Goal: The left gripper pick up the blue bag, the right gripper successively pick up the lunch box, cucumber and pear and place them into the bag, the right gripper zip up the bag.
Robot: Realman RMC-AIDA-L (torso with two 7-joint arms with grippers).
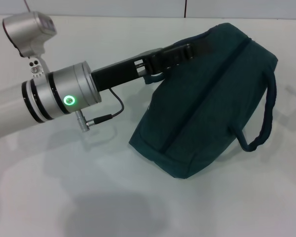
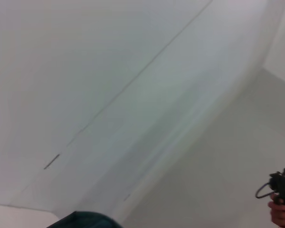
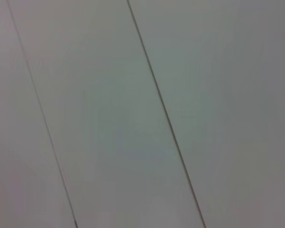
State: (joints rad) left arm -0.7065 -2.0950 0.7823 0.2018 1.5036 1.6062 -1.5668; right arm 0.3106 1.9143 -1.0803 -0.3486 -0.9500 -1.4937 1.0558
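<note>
The blue bag (image 1: 212, 98) lies bulging on the white table, its zipper line running along its top. One loop handle (image 1: 266, 113) hangs at its right side. My left gripper (image 1: 173, 55), on the arm with the green light, reaches in from the left to the bag's upper left edge and is open, holding nothing. A corner of the bag also shows in the left wrist view (image 2: 83, 221). The right gripper is out of view; its wrist view shows only white panels. The lunch box, cucumber and pear are not visible.
The white table (image 1: 64, 197) spreads in front of and left of the bag. A cable (image 1: 108, 116) hangs from my left wrist. In the left wrist view a person's hand holding a black device (image 2: 280, 197) shows far off.
</note>
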